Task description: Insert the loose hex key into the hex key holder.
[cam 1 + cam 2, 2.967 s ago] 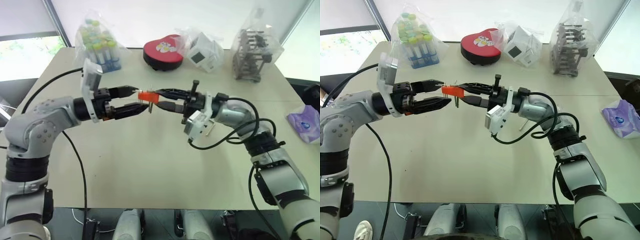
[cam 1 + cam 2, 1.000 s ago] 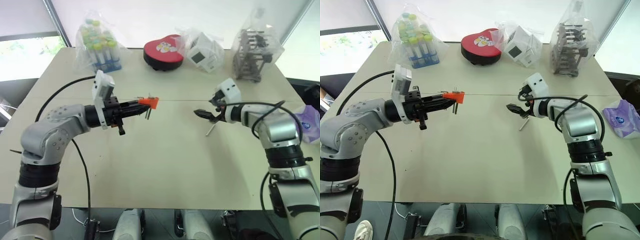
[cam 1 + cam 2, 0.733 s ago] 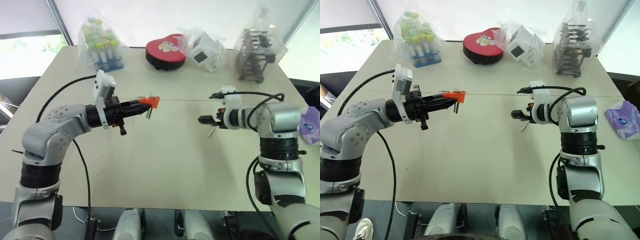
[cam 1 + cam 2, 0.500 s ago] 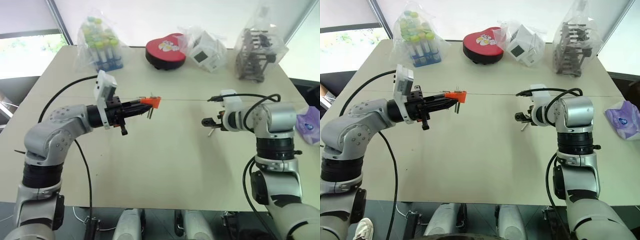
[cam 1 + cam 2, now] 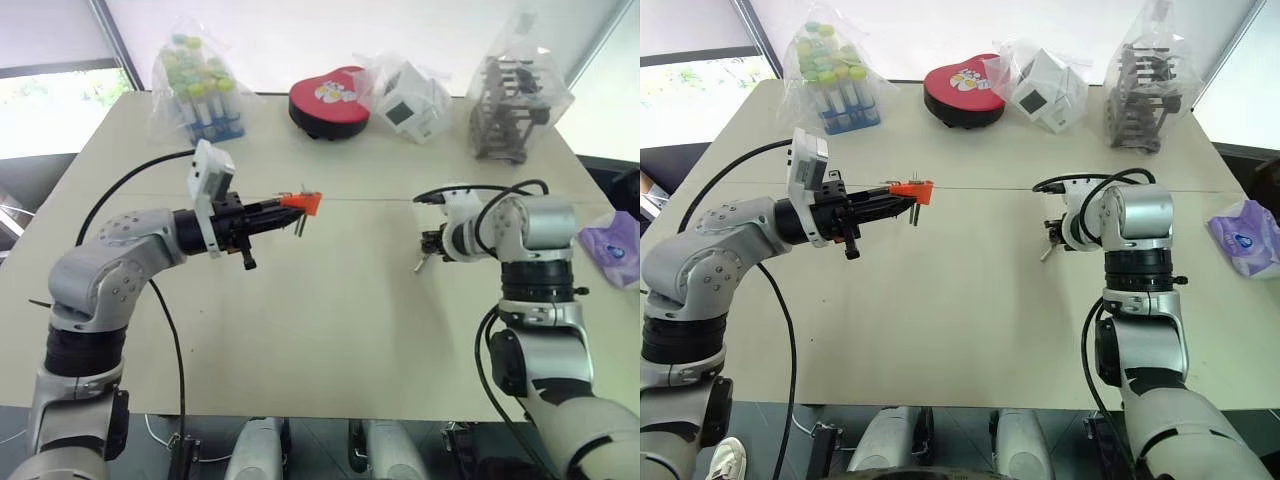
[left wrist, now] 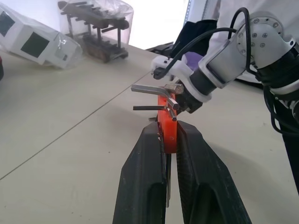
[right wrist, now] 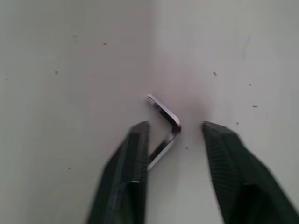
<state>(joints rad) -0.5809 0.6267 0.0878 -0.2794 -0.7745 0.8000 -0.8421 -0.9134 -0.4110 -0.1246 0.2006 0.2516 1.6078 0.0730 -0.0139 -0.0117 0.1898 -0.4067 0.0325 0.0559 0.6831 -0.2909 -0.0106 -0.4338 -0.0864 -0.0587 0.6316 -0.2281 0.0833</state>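
- My left gripper (image 6: 168, 140) hangs above the surface (image 5: 330, 320) on the left side, its jaws clenched on the hex key holder (image 5: 301, 203), an orange block whose thin grey keys stick out of it.
- From that block, the loose hex key (image 7: 163, 128) lies at about 4 o'clock across the surface, flat on the top, a thin bent grey rod.
- My right gripper (image 7: 175, 135) points steeply down over that key, jaws parted with one finger on each side of it; one finger (image 7: 135, 154) is just beside the long leg, and I cannot tell if it touches.
- Along the far edge, at 12 o'clock, sit a bag of tubes (image 5: 195, 85), a red heart-shaped tin (image 5: 327, 100), a bagged white box (image 5: 410, 95) and a bagged dark rack (image 5: 510, 100).
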